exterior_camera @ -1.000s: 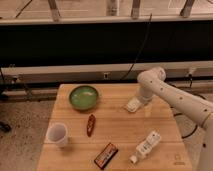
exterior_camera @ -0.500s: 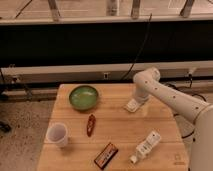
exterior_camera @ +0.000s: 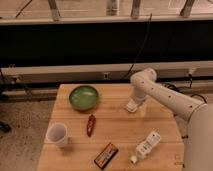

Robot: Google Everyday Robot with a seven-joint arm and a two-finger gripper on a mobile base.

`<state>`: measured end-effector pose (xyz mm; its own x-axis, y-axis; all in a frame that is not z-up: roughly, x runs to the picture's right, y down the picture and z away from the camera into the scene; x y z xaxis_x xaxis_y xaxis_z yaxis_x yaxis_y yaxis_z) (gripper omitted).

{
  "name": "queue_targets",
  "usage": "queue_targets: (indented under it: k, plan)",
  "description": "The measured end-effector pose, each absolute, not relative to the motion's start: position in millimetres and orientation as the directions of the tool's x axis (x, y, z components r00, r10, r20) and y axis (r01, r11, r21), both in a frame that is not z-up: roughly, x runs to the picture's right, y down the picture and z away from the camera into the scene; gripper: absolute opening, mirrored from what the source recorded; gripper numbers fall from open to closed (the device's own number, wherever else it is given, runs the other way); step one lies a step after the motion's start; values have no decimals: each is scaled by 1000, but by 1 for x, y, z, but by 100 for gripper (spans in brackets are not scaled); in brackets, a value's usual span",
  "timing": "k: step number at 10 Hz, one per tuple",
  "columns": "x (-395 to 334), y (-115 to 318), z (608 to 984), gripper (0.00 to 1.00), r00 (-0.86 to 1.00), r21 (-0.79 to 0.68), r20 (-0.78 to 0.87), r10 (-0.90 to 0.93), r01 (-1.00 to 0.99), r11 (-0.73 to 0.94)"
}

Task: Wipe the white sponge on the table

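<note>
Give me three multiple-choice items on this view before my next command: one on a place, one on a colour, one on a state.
1. Where is the white sponge?
A. At the table's front left corner.
B. On the table, right of the bowl, at the gripper.
C. Inside the bowl.
2. What colour is the bowl?
A. Red.
B. Blue.
C. Green.
3. How is the white bottle placed?
A. Lying on its side.
B. Standing upright.
C. Lifted off the table.
Key: 1 B, the gripper rests down on the sponge, right of the bowl; 2 C, the bowl's inside is plainly green; 3 A, the bottle lies flat near the front edge.
</note>
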<state>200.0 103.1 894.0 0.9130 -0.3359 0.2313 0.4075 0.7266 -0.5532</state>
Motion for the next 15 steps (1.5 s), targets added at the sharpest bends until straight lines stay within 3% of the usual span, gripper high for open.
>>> queue_targets:
  k: [14,15]
  plan:
    - [192,112,899,80,916,-566,240,-321,401,720]
    - [191,112,899,76,917,-567,240,-319,399,721]
